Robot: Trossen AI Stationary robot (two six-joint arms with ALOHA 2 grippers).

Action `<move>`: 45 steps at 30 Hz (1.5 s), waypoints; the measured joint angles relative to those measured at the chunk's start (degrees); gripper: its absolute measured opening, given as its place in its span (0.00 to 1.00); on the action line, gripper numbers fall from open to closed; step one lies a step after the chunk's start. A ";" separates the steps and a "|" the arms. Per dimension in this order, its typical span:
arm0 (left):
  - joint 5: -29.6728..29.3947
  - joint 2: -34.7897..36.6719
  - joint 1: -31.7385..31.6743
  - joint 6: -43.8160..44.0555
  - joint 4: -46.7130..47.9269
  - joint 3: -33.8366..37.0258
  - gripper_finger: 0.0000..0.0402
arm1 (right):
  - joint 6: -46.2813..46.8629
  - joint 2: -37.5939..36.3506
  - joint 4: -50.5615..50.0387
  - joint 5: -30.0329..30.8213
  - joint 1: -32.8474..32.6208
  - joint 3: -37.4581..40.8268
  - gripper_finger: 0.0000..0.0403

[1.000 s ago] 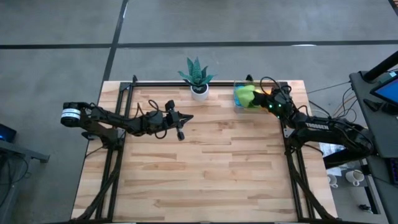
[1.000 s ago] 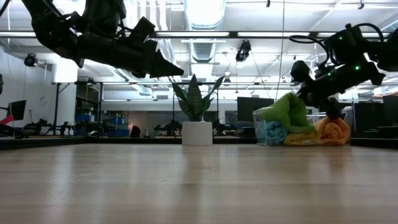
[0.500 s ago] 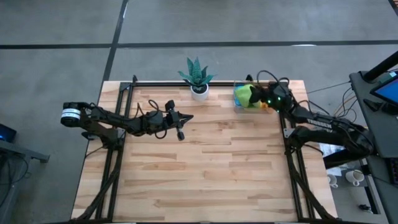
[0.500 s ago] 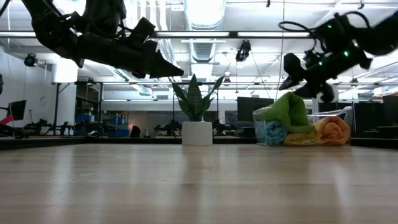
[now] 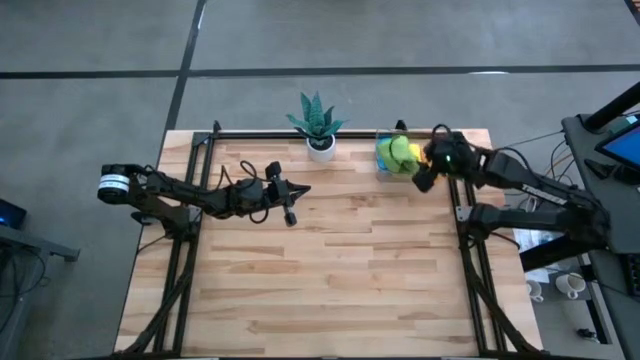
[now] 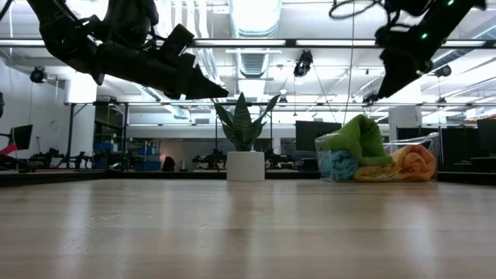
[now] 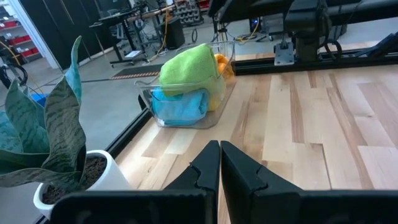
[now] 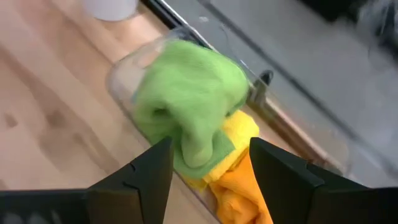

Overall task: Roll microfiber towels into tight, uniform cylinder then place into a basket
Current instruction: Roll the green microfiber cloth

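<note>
Right jaws [image 8: 208, 180] spread wide, holding nothing; left jaws [image 7: 219, 165] clenched together, empty.

High view: right gripper [image 5: 424, 180] sits just beside the basket [image 5: 381, 166], at its 4 o'clock, at the table's [image 5: 330, 280] far right corner. The green towel [image 5: 393, 152] tops the pile. Left gripper [image 5: 290, 214] hangs over the table well apart at 9 o'clock from the basket, so the right arm is the nearer. One potted plant [image 5: 318, 122] at 12 o'clock.

Low view: right gripper [image 6: 385, 83] is raised clear above the basket [image 6: 425, 144]. Towels counted: four, one each of green [image 6: 359, 137], light blue [image 6: 338, 164], yellow [image 6: 374, 172], orange [image 6: 414, 163]. None lies on the table.

Left wrist view: basket [image 7: 183, 121] straight ahead, green roll [image 7: 189, 68] heaped over the rim, above the blue [image 7: 179, 106].

Right wrist view: green towel [image 8: 189, 102] lies directly ahead between the spread fingers [image 8: 134, 177], loosely bunched, no clear long axis. Judgement: all four towels binned; green one sits proud and may need pressing down.
</note>
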State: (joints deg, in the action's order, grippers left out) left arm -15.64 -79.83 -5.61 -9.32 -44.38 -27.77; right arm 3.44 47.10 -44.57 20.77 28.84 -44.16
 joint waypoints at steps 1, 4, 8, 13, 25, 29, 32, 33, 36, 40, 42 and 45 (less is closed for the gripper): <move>0.00 0.00 0.00 0.00 -0.04 0.00 0.00 | -0.52 -0.60 -0.48 1.75 -2.27 0.06 0.51; 0.00 0.00 0.00 0.00 -0.06 -0.02 0.00 | -2.57 -1.30 0.43 6.60 -8.82 1.58 0.51; 0.00 0.00 0.00 0.02 -0.07 -0.02 0.00 | -6.82 0.79 4.19 16.85 -15.02 4.82 0.51; 0.00 0.01 0.04 0.02 -0.08 -0.02 0.00 | -10.28 6.54 8.24 19.07 -15.67 5.56 0.51; 0.00 0.02 0.02 0.04 -0.03 -0.02 0.00 | -23.34 23.26 18.77 28.97 -12.25 4.88 0.51; 0.00 0.01 0.02 0.07 -0.03 -0.02 0.00 | -24.27 26.71 21.11 28.96 -10.34 4.42 0.51; 0.07 0.00 0.02 0.07 -0.03 -0.02 0.00 | -27.25 28.46 25.69 29.02 -9.21 4.33 0.50; 0.14 0.00 0.02 0.07 -0.03 -0.02 0.00 | -28.39 29.05 27.27 29.11 -8.88 4.33 0.48; 0.22 0.02 0.02 0.04 -0.03 -0.02 0.00 | -30.63 30.00 31.48 31.52 -8.44 4.33 0.33; 0.28 0.04 -0.02 -0.18 -0.03 -0.02 0.00 | -31.20 27.66 30.70 32.87 -10.07 2.48 0.06; 0.31 0.18 -0.02 -0.46 -0.03 -0.02 0.00 | -31.31 24.33 29.62 34.93 -12.35 -0.41 0.03; 0.31 1.05 -0.02 -0.52 0.02 -0.02 0.00 | -31.55 18.91 24.78 37.20 -17.06 -6.91 0.03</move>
State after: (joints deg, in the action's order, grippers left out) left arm -15.33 -78.78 -5.63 -9.85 -44.36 -27.79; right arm -28.12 66.01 -19.79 57.97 11.78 -51.07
